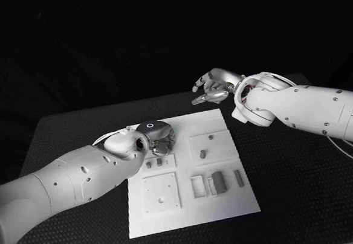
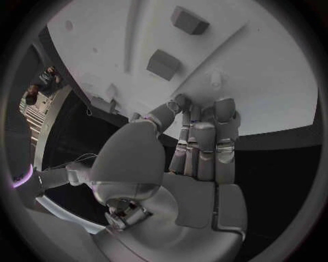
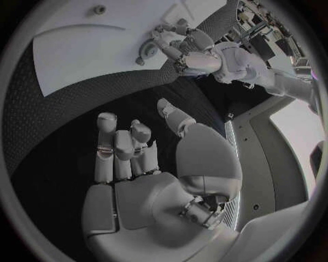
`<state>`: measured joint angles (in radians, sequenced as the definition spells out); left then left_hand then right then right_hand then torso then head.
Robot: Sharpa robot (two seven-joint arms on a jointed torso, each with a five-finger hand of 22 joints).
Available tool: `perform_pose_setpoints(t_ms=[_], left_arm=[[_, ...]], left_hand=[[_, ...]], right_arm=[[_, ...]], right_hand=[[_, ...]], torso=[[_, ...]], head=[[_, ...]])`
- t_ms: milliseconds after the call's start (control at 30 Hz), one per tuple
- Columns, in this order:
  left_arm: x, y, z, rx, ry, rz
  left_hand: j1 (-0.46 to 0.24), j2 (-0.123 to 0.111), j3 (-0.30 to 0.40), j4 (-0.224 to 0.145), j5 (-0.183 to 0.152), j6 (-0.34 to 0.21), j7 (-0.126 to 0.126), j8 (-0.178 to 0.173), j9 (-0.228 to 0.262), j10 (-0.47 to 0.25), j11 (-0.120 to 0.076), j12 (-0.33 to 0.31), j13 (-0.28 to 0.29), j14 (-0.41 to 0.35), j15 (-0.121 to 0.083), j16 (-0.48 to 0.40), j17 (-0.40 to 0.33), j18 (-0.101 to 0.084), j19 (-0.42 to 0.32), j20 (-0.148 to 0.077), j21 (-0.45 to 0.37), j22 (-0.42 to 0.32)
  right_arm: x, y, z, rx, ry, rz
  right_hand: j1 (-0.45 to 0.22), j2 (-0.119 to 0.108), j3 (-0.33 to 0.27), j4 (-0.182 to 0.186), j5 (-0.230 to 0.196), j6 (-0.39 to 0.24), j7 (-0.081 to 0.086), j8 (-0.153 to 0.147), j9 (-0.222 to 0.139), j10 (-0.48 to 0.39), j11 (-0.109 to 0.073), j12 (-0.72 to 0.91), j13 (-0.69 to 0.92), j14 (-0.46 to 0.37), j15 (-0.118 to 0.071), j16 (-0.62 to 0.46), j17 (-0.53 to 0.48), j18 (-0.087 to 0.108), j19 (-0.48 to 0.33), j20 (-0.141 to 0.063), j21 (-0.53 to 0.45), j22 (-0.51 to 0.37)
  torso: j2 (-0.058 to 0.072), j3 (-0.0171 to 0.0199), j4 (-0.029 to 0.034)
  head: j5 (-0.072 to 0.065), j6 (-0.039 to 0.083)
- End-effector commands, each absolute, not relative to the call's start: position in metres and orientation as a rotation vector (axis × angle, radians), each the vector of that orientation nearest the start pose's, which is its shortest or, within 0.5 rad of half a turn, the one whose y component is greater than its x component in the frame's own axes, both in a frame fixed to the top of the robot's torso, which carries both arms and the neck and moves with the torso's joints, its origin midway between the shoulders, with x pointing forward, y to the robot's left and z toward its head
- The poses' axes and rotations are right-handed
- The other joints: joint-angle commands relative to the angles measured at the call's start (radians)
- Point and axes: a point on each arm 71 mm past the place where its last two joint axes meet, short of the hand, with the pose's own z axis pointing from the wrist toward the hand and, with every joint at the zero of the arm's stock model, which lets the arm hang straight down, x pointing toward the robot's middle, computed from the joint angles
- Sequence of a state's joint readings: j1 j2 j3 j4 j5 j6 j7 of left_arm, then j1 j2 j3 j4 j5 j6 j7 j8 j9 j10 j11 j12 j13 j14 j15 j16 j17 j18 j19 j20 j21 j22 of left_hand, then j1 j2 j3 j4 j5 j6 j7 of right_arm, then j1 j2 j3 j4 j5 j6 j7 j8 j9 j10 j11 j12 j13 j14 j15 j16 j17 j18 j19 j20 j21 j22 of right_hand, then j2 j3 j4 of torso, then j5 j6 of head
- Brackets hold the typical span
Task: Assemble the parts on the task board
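The white board (image 1: 193,214) lies flat in the middle of the black tabletop (image 1: 68,233). Small grey pieces (image 1: 218,181) sit in its shallow recesses, several side by side near its right edge. The left hand (image 1: 157,138) rests over the board's far left corner, fingers (image 2: 205,136) close together with tips touching the surface; whether they pinch anything, I cannot tell. The right hand (image 1: 214,86) hovers beyond the board's far edge, fingers (image 3: 116,144) loosely apart, holding nothing.
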<state>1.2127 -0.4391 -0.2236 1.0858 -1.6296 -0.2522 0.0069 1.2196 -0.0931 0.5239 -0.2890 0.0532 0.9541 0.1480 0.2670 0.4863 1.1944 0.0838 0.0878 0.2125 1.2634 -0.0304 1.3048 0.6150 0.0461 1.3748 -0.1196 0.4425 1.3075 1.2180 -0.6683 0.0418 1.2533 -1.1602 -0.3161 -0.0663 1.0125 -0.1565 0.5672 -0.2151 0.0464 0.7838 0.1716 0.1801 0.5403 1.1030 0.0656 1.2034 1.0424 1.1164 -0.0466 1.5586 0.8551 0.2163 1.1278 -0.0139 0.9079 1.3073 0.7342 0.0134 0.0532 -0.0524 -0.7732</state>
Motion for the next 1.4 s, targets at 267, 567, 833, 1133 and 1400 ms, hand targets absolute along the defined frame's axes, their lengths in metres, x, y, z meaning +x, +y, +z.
perform_pose_setpoints(t_ms=[267, 567, 833, 1133, 1400], left_arm=[[0.5202, 0.1091, -0.2702, 0.594, 1.781, -0.538], [0.5192, 0.1087, -0.2722, 0.601, 1.802, -0.536], [0.5192, 0.1107, -0.2746, 0.595, 1.806, -0.529], [0.5181, 0.1102, -0.2747, 0.586, 1.784, -0.539], [0.5172, 0.1099, -0.2728, 0.568, 1.752, -0.562]], left_hand=[[-0.005, 0.014, 0.008, 0.000, 0.005, 0.013, -0.001, 0.009, -0.001, 0.021, -0.006, -0.004, -0.001, 0.010, -0.005, 0.002, -0.004, 0.118, 0.005, -0.009, 0.002, 0.017], [-0.005, 0.019, 0.012, 0.000, 0.005, 0.029, -0.008, 0.017, -0.001, 0.045, -0.015, 0.002, 0.005, 0.012, -0.014, 0.000, -0.009, 0.115, 0.007, -0.014, 0.001, 0.018], [0.002, 0.022, 0.017, -0.001, 0.005, 0.037, -0.012, 0.021, -0.001, 0.049, -0.016, -0.001, 0.006, 0.014, -0.016, -0.003, -0.013, 0.112, 0.009, -0.017, 0.001, 0.018], [0.018, 0.035, 0.040, -0.001, 0.003, 0.054, -0.018, 0.029, -0.001, 0.068, -0.022, 0.000, 0.008, 0.018, -0.021, -0.008, -0.019, 0.106, 0.009, -0.020, -0.005, 0.016], [0.024, 0.042, 0.055, 0.000, 0.003, 0.074, -0.026, 0.040, 0.003, 0.091, -0.030, 0.007, 0.014, 0.019, -0.029, -0.010, -0.022, 0.104, 0.012, -0.023, -0.006, 0.015]], right_arm=[[0.5470, -0.1930, -0.1659, 0.177, 1.650, 0.754], [0.5472, -0.1922, -0.1659, 0.177, 1.650, 0.755], [0.5471, -0.1921, -0.1659, 0.176, 1.650, 0.756], [0.5471, -0.1922, -0.1659, 0.176, 1.649, 0.756], [0.5471, -0.1924, -0.1658, 0.177, 1.649, 0.756]], right_hand=[[0.003, 0.010, -0.007, 0.000, 0.003, -0.001, 0.006, 0.005, -0.002, -0.007, -0.002, 0.004, -0.001, -0.005, 0.002, -0.002, -0.001, 0.045, 0.001, -0.005, -0.006, 0.016], [0.003, 0.010, -0.007, 0.000, 0.003, -0.001, 0.006, 0.006, -0.002, -0.007, -0.002, 0.004, -0.001, -0.005, 0.002, -0.002, -0.001, 0.045, 0.001, -0.005, -0.006, 0.016], [0.003, 0.010, -0.007, 0.000, 0.003, -0.001, 0.006, 0.006, -0.002, -0.007, -0.002, 0.004, -0.002, -0.005, 0.002, -0.002, -0.001, 0.045, 0.001, -0.005, -0.006, 0.017], [0.003, 0.010, -0.007, 0.000, 0.003, -0.001, 0.006, 0.006, -0.002, -0.007, -0.002, 0.004, -0.002, -0.005, 0.002, -0.002, -0.001, 0.045, 0.001, -0.005, -0.006, 0.017], [0.003, 0.010, -0.008, 0.000, 0.003, -0.001, 0.006, 0.006, -0.002, -0.007, -0.002, 0.005, -0.002, -0.005, 0.002, -0.001, -0.001, 0.045, 0.001, -0.005, -0.006, 0.017]], torso=[[-0.001, -0.0002, 0.0010], [-0.001, -0.0005, 0.0007], [-0.001, -0.0006, 0.0009], [-0.001, 0.0000, 0.0001], [0.000, 0.0005, -0.0002]], head=[[0.000, -0.003], [0.000, -0.004], [0.002, -0.007], [0.002, -0.007], [0.002, -0.004]])
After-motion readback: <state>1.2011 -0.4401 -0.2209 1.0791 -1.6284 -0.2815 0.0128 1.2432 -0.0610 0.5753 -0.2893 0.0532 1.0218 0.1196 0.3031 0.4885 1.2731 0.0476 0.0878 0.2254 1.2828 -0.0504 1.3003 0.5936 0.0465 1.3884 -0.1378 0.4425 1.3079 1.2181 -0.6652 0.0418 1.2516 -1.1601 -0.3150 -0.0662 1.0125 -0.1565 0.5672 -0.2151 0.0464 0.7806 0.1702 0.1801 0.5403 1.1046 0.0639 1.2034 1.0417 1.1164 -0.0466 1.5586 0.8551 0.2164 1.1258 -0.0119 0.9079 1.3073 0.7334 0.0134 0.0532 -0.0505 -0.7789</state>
